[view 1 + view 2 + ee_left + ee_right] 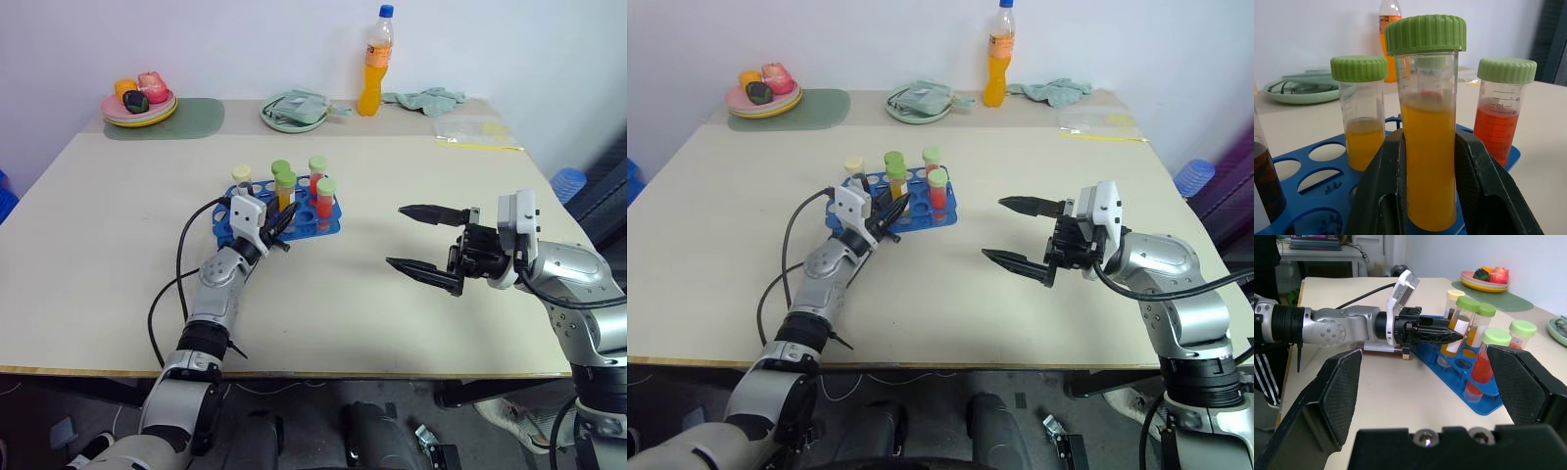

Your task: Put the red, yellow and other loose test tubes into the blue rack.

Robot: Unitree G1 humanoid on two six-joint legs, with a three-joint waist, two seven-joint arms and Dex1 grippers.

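The left gripper (1427, 196) pinches a yellow-orange test tube (1427, 161) with a green cap, upright over the blue rack (318, 220) near the desk's (118, 255) middle. 4 other capped tubes stand in the rack. The right gripper (423, 245), jaws spread wide and empty, hovers toward the desk's right edge.
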